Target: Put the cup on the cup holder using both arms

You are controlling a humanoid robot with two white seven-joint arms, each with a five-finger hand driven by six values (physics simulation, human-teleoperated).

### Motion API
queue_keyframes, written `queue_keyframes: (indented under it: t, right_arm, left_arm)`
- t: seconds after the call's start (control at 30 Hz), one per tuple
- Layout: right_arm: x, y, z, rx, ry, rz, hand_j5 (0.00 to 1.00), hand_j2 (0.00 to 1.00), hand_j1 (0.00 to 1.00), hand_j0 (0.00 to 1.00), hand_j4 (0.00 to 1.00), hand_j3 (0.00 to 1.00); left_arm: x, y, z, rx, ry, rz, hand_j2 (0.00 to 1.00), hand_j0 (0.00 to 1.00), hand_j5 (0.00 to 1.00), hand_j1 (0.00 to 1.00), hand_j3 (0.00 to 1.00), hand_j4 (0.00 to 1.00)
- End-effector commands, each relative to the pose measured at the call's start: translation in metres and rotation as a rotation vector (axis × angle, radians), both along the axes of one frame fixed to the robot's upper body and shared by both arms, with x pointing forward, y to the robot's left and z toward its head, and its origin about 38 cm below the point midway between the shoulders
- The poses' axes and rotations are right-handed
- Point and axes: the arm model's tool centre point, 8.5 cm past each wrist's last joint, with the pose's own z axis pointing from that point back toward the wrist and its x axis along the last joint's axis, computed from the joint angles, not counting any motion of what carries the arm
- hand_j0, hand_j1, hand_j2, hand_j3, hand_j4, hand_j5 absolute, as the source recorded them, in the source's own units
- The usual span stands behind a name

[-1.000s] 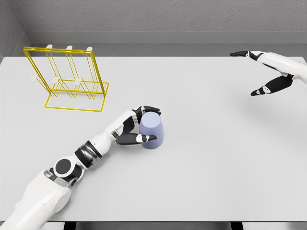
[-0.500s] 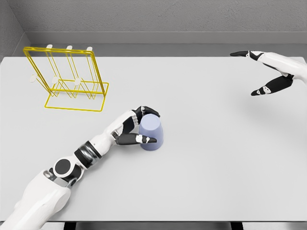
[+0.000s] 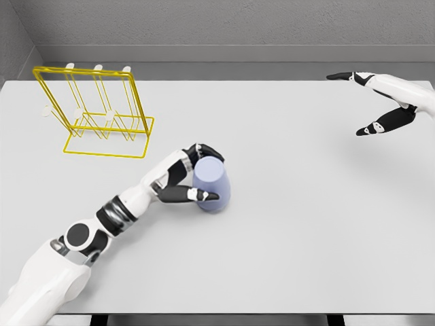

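Presently, findings as observed from the head view:

Cup: pale lavender cup (image 3: 212, 185), upside down with its wide mouth toward the worktop, slightly tilted, standing near the middle of the surface.

Left hand: left hand (image 3: 192, 178) wrapped around the cup from its left side; fingers (image 3: 207, 151) curl over the far upper edge and the thumb presses across the near side. Firm grasp on the cup.

Right hand: right hand (image 3: 380, 102) held above the far right corner of the worktop, fingers extended and spread, holding nothing, well apart from the cup.

Cup holder: yellow wire cup holder (image 3: 95, 112) with white-tipped pegs, upright at the far left, well apart from the cup.

Worktop: light grey worktop (image 3: 306, 224).
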Motion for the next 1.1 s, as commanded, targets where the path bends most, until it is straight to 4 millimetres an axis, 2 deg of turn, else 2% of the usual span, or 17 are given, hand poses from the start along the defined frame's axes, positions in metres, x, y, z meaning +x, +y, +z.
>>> queue_keyframes:
  t: [0.0,0.13,0.2,0.3,0.5,0.8,0.93,1.07]
  right_arm:
    - [0.0,0.0,0.001,0.007,0.0,-0.003,1.0,1.0,1.0,1.0,1.0,1.0]
    - [0.0,-0.001,0.001,0.007,0.001,-0.004,1.0,1.0,1.0,1.0,1.0,1.0]
    - [0.0,-0.001,0.001,0.007,0.001,-0.004,1.0,1.0,1.0,1.0,1.0,1.0]
    - [0.0,-0.001,0.001,0.006,0.0,-0.004,1.0,1.0,1.0,1.0,1.0,1.0]
    - [0.0,-0.001,0.001,0.006,0.001,-0.005,1.0,1.0,1.0,1.0,1.0,1.0]
    - [0.0,-0.001,0.002,0.006,-0.001,-0.005,1.0,1.0,1.0,1.0,1.0,1.0]
    - [0.0,-0.001,0.001,0.006,0.0,-0.004,1.0,1.0,1.0,1.0,1.0,1.0]
    - [0.0,-0.001,0.001,0.006,0.001,-0.005,1.0,1.0,1.0,1.0,1.0,1.0]
  left_arm:
    - [-0.003,0.006,0.017,-0.007,-0.034,-0.016,0.39,0.39,0.39,0.39,0.39,0.39]
    - [-0.011,0.016,0.036,-0.03,-0.059,-0.033,0.39,0.39,0.39,0.39,0.39,0.39]
    - [-0.014,0.027,0.049,-0.043,-0.084,-0.015,0.39,0.39,0.39,0.39,0.39,0.39]
    - [-0.014,0.041,0.057,-0.045,-0.088,-0.007,0.39,0.39,0.39,0.39,0.39,0.39]
    - [-0.01,0.063,0.072,-0.052,-0.101,0.021,0.39,0.39,0.39,0.39,0.39,0.39]
    - [-0.007,0.076,0.081,-0.06,-0.106,0.037,0.39,0.39,0.39,0.39,0.39,0.39]
    - [-0.006,0.09,0.087,-0.042,-0.115,0.052,0.39,0.39,0.39,0.39,0.39,0.39]
    - [-0.002,0.111,0.102,-0.054,-0.132,0.081,0.39,0.39,0.39,0.39,0.39,0.39]
